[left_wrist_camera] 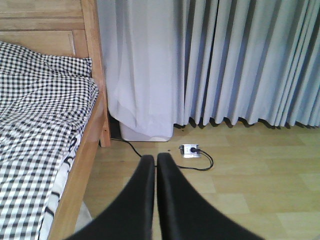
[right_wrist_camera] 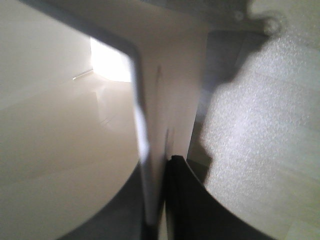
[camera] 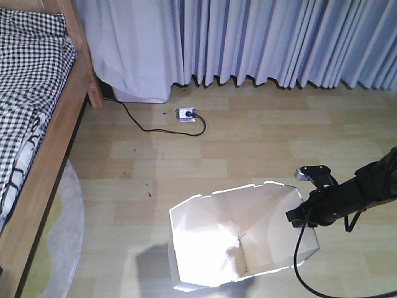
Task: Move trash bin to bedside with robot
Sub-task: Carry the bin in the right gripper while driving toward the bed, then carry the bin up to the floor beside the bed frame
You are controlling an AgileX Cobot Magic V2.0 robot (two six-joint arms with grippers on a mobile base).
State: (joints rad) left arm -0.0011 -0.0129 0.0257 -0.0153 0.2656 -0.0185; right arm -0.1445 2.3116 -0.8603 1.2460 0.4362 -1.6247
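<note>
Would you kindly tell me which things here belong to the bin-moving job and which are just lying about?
For the job:
trash bin
right arm, jaws shut on the bin's wall
bed, where the bin is to go

Just lying about:
power strip and its black cable
curtains
rug by the bed
left jaws, shut and empty

Left jaws closed; right arm extended, jaws seemingly clamped

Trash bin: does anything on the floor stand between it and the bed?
Nothing upright. Only a flat pale rug lies beside the bed, between it and the trash bin. The black cable and power strip lie farther back, near the curtain.
</note>
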